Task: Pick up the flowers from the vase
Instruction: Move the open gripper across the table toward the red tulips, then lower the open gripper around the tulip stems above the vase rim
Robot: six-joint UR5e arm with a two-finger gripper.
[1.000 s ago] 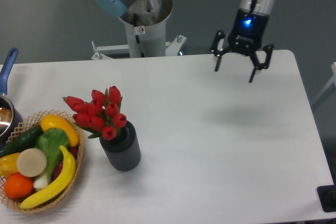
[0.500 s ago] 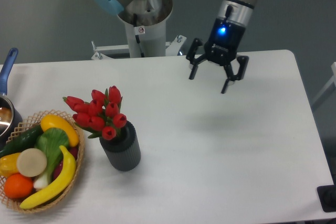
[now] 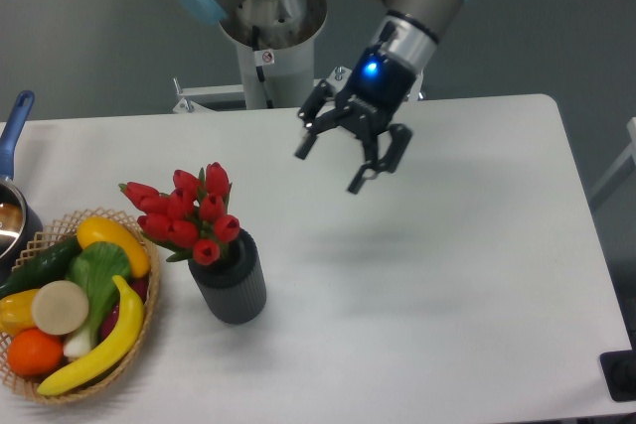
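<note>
The flowers (image 3: 187,212), a bunch of red tulip buds with green leaves, stand upright in the vase (image 3: 230,280), a short dark grey ribbed cylinder at the left of the white table. My gripper (image 3: 328,171) hangs in the air above the table's middle, up and to the right of the flowers and well apart from them. It is tilted, open, with nothing between its fingers. A blue light glows on its wrist.
A wicker basket (image 3: 141,322) of fruit and vegetables sits just left of the vase, almost touching it. A pot with a blue handle (image 3: 12,128) shows at the left edge. The arm's base column (image 3: 270,57) rises behind the table.
The gripper has travelled left and slightly down from the far right back of the table toward the middle, tilting as it went. It stays open. Flowers and vase have not moved.
</note>
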